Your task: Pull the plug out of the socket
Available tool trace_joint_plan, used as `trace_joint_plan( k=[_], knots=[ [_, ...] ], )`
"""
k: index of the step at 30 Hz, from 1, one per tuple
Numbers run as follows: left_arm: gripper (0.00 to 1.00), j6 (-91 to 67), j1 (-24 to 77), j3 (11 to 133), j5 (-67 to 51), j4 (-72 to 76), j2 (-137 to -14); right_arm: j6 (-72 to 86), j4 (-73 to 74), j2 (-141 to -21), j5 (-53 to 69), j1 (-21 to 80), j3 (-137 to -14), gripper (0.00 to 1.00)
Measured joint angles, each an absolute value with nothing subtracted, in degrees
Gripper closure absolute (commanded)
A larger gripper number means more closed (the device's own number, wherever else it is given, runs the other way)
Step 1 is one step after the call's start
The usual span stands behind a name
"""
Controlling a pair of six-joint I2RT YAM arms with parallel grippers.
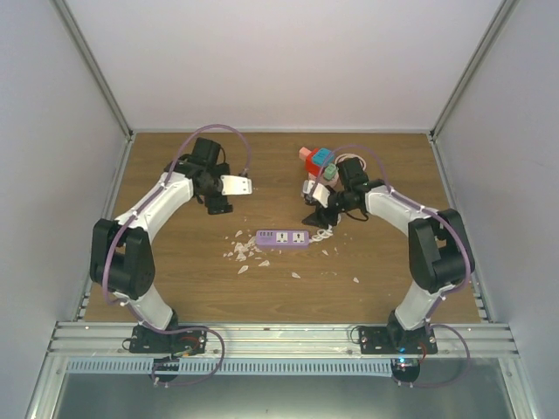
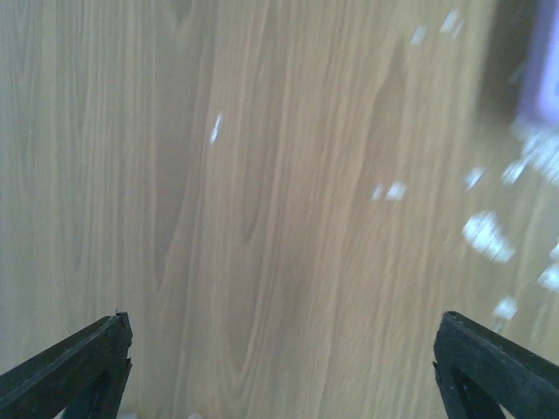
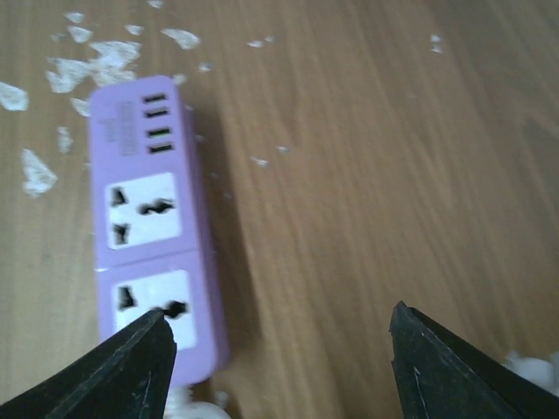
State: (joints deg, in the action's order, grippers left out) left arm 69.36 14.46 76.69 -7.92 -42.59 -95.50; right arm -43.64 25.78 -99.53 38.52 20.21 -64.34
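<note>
A purple power strip [image 1: 284, 237] lies flat at the table's middle, also in the right wrist view [image 3: 153, 218], with two white sockets and a row of USB ports. Both sockets look empty; I see no plug in them. A white cord [image 1: 324, 233] leaves the strip's right end. My right gripper [image 1: 316, 218] is open [image 3: 279, 319] just above the strip's right end, its left finger [image 3: 140, 367] over the near socket, holding nothing. My left gripper [image 1: 218, 207] is open [image 2: 281, 332] over bare wood left of the strip. The strip [image 2: 541, 61] shows blurred at that view's top right.
White flakes [image 1: 244, 251] lie scattered around the strip's left end and in front of it. A cluster of red, blue and green blocks [image 1: 316, 160] stands behind the right gripper. Grey walls enclose the table on three sides.
</note>
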Motion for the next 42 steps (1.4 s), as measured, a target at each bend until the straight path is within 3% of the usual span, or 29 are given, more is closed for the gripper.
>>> trace_joint_plan(
  k=[6, 14, 23, 42],
  knots=[
    [0.17, 61.0, 19.0, 76.2, -18.2, -40.9, -97.1, -42.5, 27.0, -101.2, 32.0, 19.7, -68.7, 0.49],
    [0.20, 53.7, 21.8, 74.4, -24.2, -36.4, -103.8, -41.6, 28.9, -108.1, 25.2, 19.7, -72.5, 0.55],
    [0.22, 50.7, 25.4, 71.8, -23.5, -29.3, -107.1, -41.3, 29.5, -109.9, 20.6, 19.5, -71.4, 0.56],
    [0.36, 51.8, 38.1, 67.2, -27.0, -26.0, -106.6, -42.9, 30.0, -97.4, 17.6, 10.1, -55.1, 0.57]
  ],
)
